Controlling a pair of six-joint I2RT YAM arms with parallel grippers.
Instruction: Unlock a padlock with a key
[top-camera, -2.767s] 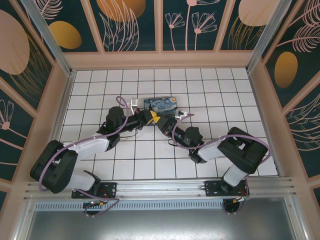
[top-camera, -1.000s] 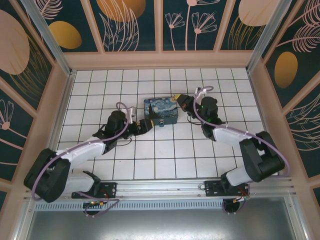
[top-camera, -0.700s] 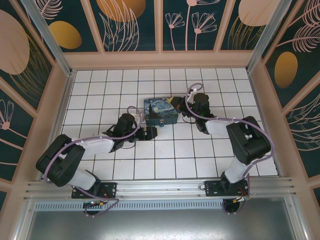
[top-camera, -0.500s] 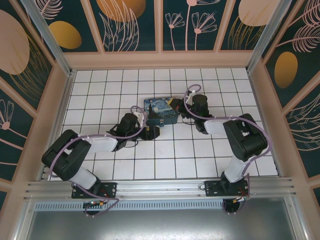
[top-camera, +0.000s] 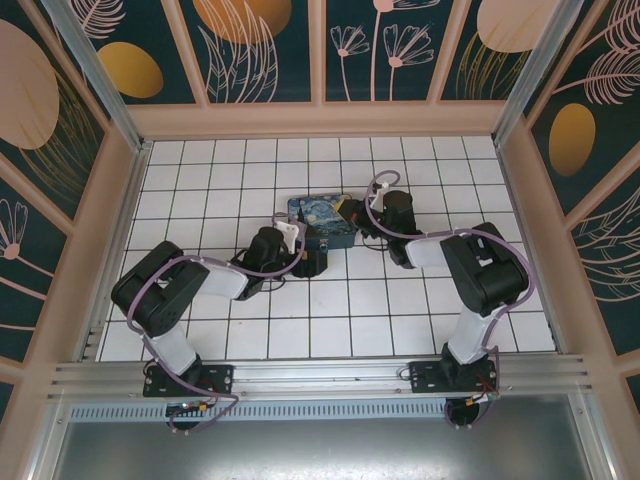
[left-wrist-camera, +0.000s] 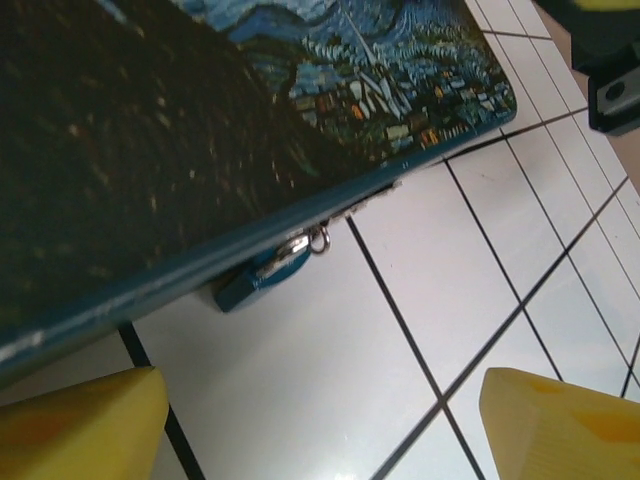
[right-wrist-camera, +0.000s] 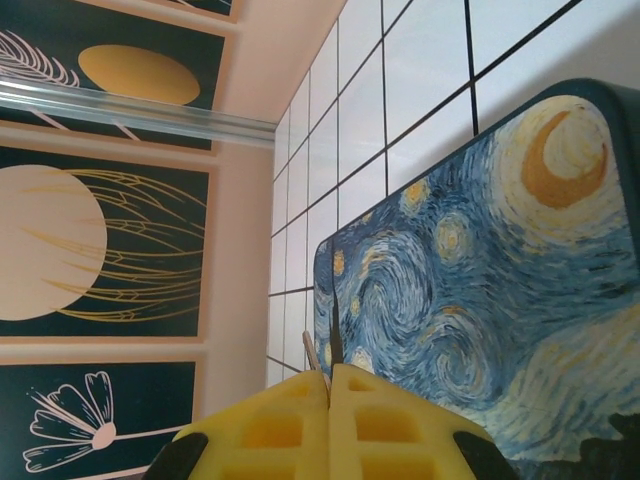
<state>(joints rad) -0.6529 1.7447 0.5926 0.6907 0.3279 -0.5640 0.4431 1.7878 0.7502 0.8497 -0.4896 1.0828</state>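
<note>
Beside the starry-night box (left-wrist-camera: 200, 120), the left gripper (left-wrist-camera: 320, 430) hangs with fingers spread, facing the padlock (left-wrist-camera: 262, 280) tucked against the box's lower edge; above the box's lid, the right gripper (right-wrist-camera: 330, 385) pinches the key (right-wrist-camera: 333, 350).

A rectangular box (top-camera: 318, 213) painted with a swirling starry-night scene lies flat on the white tiled floor (top-camera: 330, 320), about mid-width and in the far half of the enclosure. In the right wrist view its lid (right-wrist-camera: 480, 300) shows blue swirls, yellow stars and a crescent moon (right-wrist-camera: 560, 160) at one corner. In the left wrist view the box (left-wrist-camera: 200, 100) shows small lit houses near its edge. Dark grid lines cross the floor (left-wrist-camera: 450, 290). Dark teal wall panels (top-camera: 260, 50) with pale leaf and flower drawings and orange discs stand on the far, left and right sides, set in pale wooden frames. An aluminium rail (top-camera: 320, 375) runs along the near edge.
</note>
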